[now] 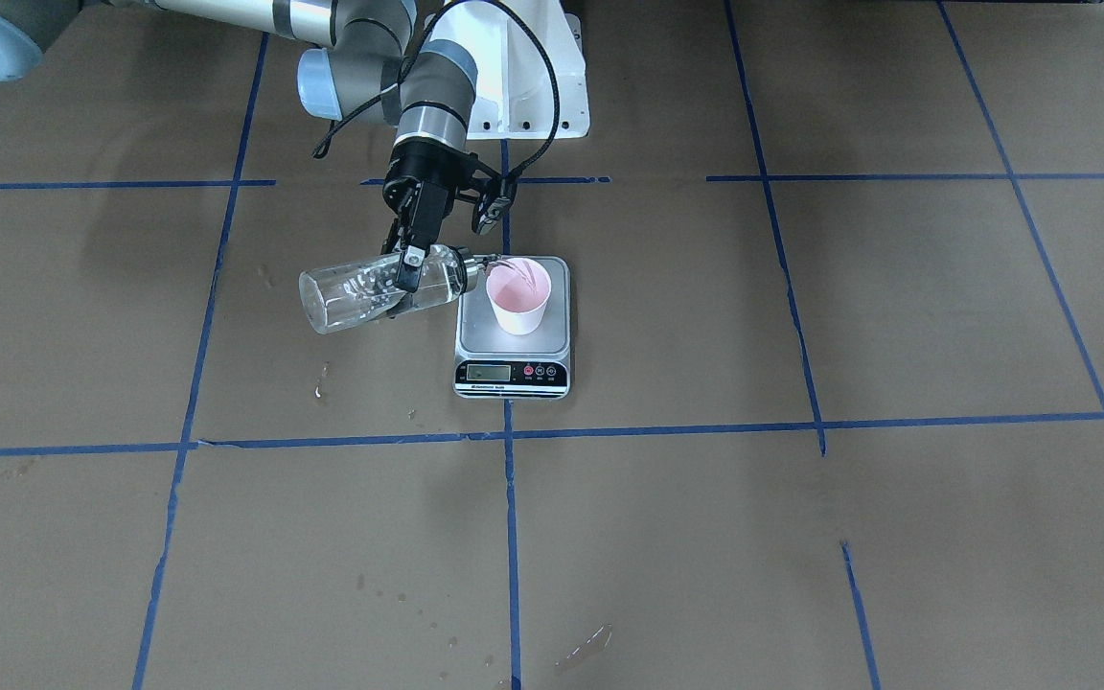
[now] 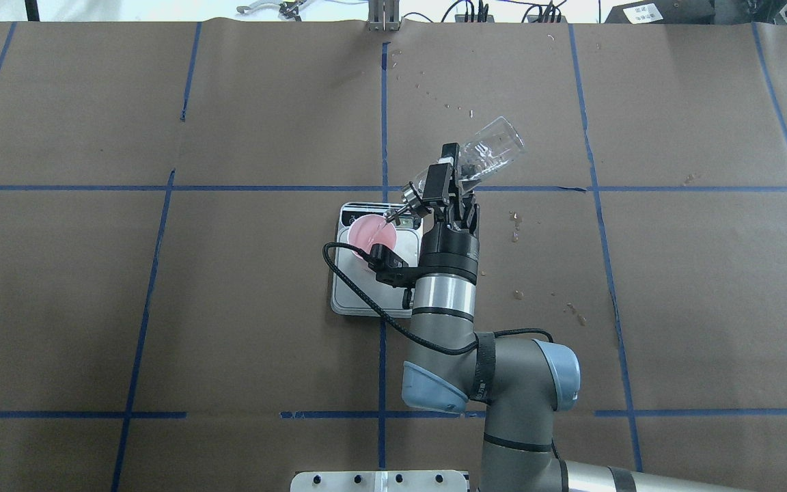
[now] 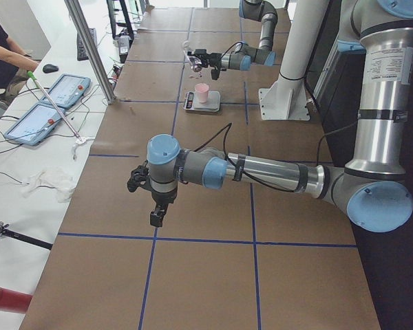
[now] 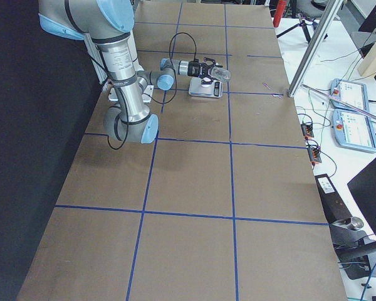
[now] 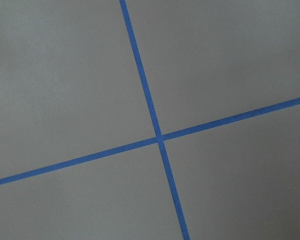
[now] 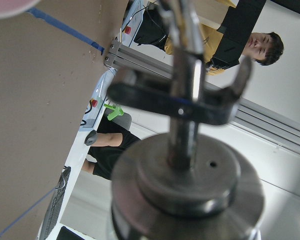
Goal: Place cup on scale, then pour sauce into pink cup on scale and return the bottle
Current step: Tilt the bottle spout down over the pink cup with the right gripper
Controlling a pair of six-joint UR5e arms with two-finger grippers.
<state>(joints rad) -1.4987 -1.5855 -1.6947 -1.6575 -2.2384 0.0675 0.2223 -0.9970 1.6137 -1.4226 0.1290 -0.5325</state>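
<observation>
The pink cup [image 1: 518, 297] stands upright on the silver scale [image 1: 475, 331], whose display strip faces away from the robot. My right gripper [image 1: 408, 273] is shut on the clear glass bottle [image 1: 360, 292]. It holds the bottle tilted almost flat, with the metal spout [image 1: 493, 261] over the cup's rim. Clear sauce [image 1: 418, 292] shows inside the glass. From overhead, the bottle [image 2: 486, 154] points toward the cup [image 2: 371, 232]. The right wrist view is filled by the metal cap [image 6: 185, 165]. My left gripper [image 3: 155, 216] hangs over bare paper far from the scale; I cannot tell whether it is open or shut.
Brown paper with blue tape lines [image 1: 509, 431] covers the table. Wet drops [image 2: 515, 220] lie to the right of the scale. The robot's white base [image 1: 533, 96] stands behind the scale. A person [image 3: 3, 51] and two tablets [image 3: 65, 89] are at a side bench.
</observation>
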